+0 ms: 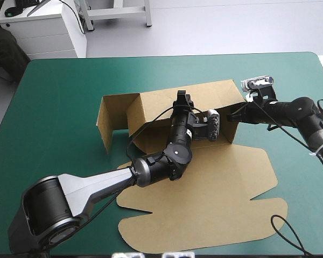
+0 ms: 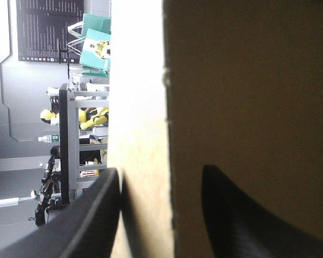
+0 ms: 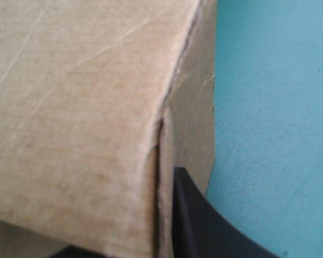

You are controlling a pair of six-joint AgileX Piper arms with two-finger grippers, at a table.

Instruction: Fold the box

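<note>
2 tools on the brown box (image 1: pixel 220 177), which sits mid tabletop (image 1: pixel 59 107) w/ back & side walls up, lid (image 1: pixel 204 226) flat toward near edge. L tool (image 1: pixel 182 98) half open, at top of back wall, board betw. its black fingers. R tool (image 1: pixel 232 114) nipped on right-end corner: one finger outside wall, other mostly hidden by board.

The table (image 1: pixel 43 140) wears a teal-green cover (image 1: pixel 59 80).
</note>
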